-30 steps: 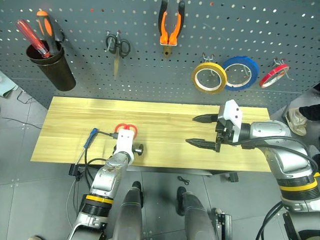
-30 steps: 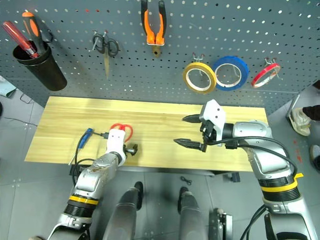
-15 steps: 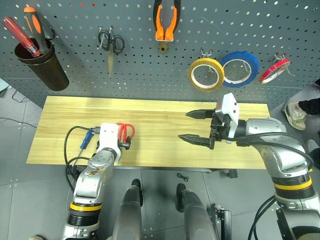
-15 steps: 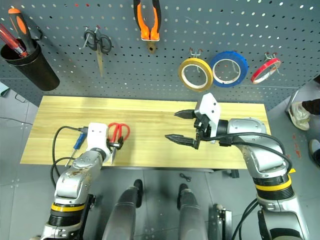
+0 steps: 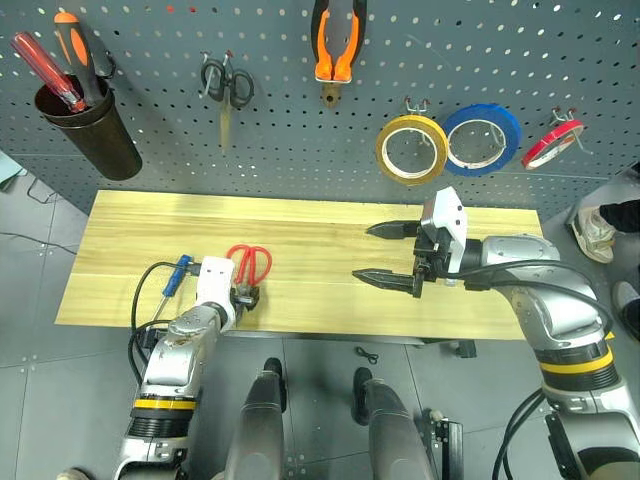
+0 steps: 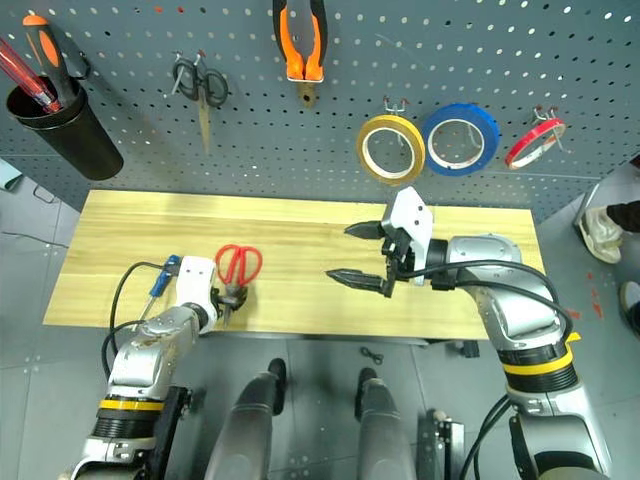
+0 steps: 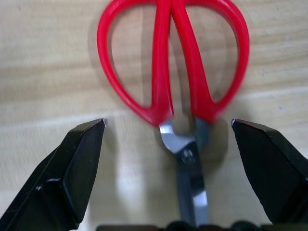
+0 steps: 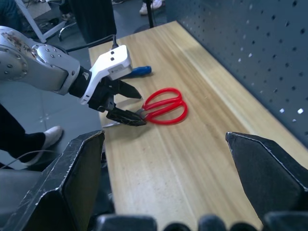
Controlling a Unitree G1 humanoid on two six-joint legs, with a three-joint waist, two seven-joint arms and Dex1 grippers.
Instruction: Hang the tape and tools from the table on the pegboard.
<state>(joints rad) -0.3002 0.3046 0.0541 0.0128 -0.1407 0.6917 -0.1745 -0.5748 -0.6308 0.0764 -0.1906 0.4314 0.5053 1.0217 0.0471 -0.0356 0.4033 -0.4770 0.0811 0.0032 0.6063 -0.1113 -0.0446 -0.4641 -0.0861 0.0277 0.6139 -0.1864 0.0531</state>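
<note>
The red-handled scissors lie flat on the table near its front left. My left gripper is open and low over them. In the left wrist view its fingers stand apart on either side of the scissors' pivot and blades, without touching. The blue-handled screwdriver lies just left of that hand. My right gripper hangs open and empty over the table's middle right, pointing left. The tape and the pliers hang on the pegboard.
On the pegboard a black cup holds red and orange screwdrivers at the far left. Small black scissors, a blue roll and a thin red roll hang there too. A person's shoe is past the table's right end.
My left gripper has shifted left along the table's front edge, uncovering the scissors' red handles. My right gripper has drifted slightly left. Both stay open.
</note>
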